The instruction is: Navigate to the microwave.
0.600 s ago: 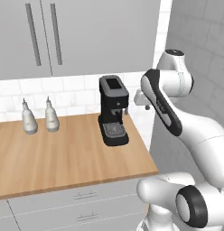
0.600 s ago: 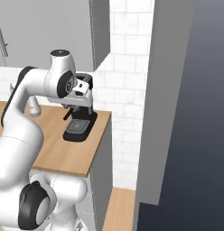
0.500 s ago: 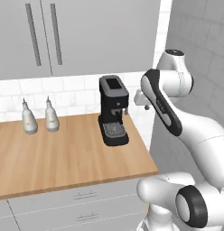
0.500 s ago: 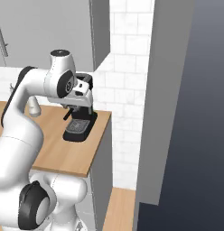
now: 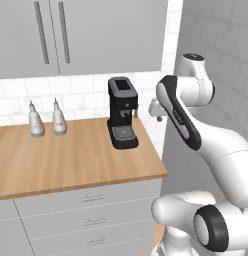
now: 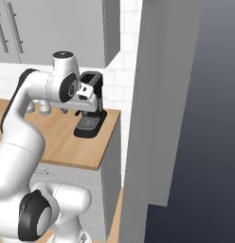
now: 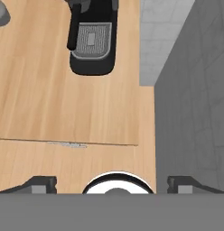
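Currently, the black coffee machine [image 5: 123, 112] stands on the wooden surface [image 5: 61, 160]. Left base view adds two grey bottles [image 5: 45, 118]; right base view adds a tall grey panel [image 6: 157, 104]. Hand view: jaws [image 7: 114, 184] spread wide, empty. Microwave location: cannot tell.

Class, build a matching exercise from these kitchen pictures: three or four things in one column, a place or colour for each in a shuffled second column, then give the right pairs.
Things:
1. coffee machine
2. two bottles
3. wall cabinet
4. drawers

Descriptions:
A. grey doors with long vertical handles, above the counter
B. black, standing near the counter's right end
C. under the wooden counter
D. pale, side by side by the tiled wall

Pairs: 1-B, 2-D, 3-A, 4-C
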